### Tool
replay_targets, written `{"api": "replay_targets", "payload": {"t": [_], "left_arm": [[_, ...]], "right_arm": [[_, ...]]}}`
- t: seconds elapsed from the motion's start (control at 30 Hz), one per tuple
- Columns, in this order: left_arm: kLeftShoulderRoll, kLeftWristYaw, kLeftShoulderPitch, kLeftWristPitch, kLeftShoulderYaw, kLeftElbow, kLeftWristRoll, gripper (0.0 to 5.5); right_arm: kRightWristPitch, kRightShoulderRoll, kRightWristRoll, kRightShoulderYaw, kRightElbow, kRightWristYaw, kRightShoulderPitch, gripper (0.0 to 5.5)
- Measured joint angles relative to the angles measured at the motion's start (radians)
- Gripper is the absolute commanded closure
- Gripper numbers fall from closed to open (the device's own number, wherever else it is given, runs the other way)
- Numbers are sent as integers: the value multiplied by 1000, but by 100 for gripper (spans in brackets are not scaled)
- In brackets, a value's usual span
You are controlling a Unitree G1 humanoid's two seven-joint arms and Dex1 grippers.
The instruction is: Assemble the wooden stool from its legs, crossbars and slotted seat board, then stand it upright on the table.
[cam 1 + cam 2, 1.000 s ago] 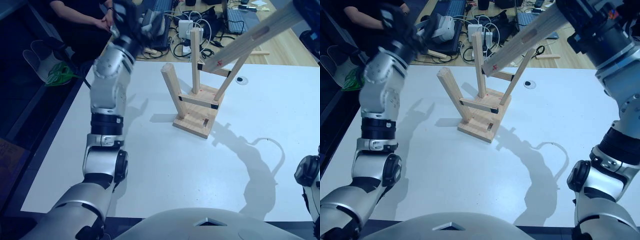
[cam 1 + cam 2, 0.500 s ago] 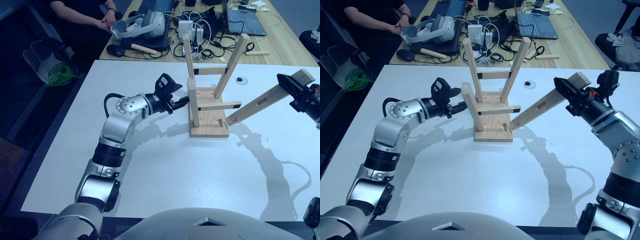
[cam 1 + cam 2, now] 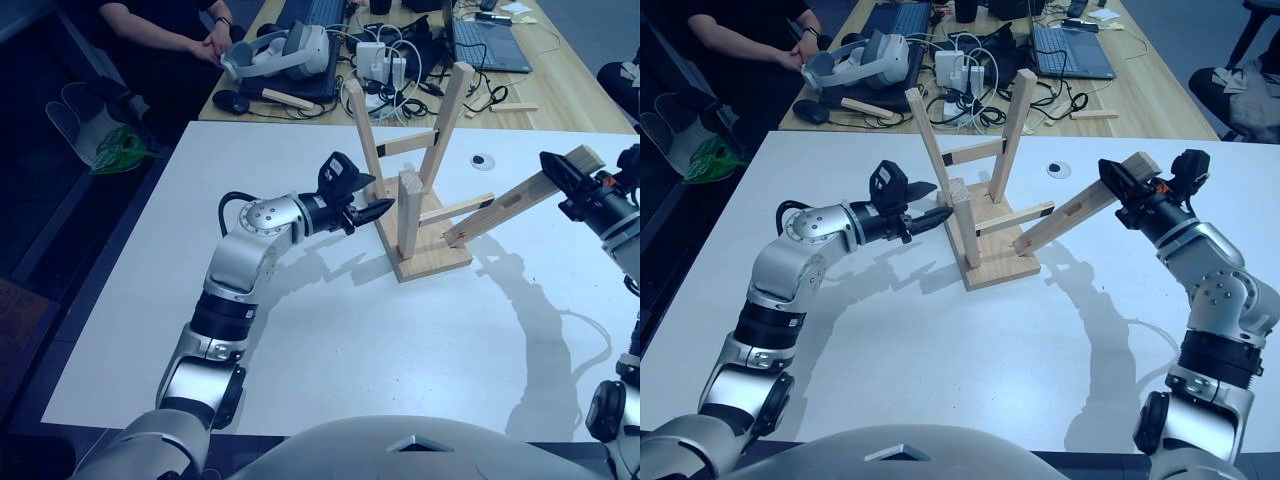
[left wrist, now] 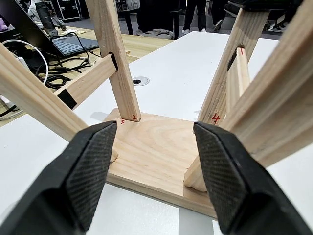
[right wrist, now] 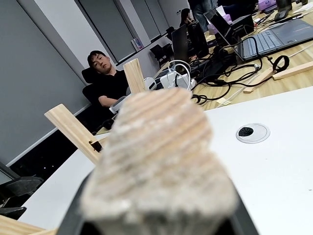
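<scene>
Left gripper (image 3: 385, 208) wide, facing seat board (image 3: 435, 262) on desk (image 3: 300, 350). Right gripper (image 3: 565, 180) clamps 1 leg (image 3: 500, 205). Red numeral 2 (image 4: 123, 121) on a leg.

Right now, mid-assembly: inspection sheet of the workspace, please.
Surface: white table, one cable grommet at its far side.
Job's things: seat board on the table, three legs pointing up, crossbars between them; fourth leg slanted, lower end at the board.
Clutter: loose wooden piece and headset on the desk behind.
Grippers: left hand open, beside the near leg; right hand shut on the fourth leg's upper end.
Cables: tangle on the desk behind.
Surroundings: wooden desk with a laptop.
</scene>
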Motion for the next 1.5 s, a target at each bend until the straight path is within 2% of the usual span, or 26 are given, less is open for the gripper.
{"api": "replay_targets", "payload": {"t": [0.37, 0.93, 0.97, 1.07, 1.27, 1.4, 1.5], "left_arm": [[-18, 33, -18, -4, 11, 17, 0, 258], [-32, 30, -20, -23, 16, 19, 0, 258], [-35, 33, -21, -25, 16, 20, 1, 258], [-38, 37, -23, -35, 17, 22, 1, 258], [-44, 47, -28, -49, 21, 31, 4, 258], [-47, 56, -29, -50, 26, 44, 8, 258], [-50, 59, -30, -55, 28, 49, 9, 258]], "right_arm": [[-51, -84, -154, 192, 39, 146, -100, 451], [-147, -77, -250, 274, 136, 226, -172, 450], [-156, -84, -266, 289, 118, 226, -168, 410], [-158, -121, -387, 382, 87, 219, -131, 352], [-167, -164, -501, 467, 30, 182, -97, 262], [-170, -159, -521, 471, 23, 146, -98, 246], [-175, -101, -505, 429, 22, 106, -82, 246]]}}
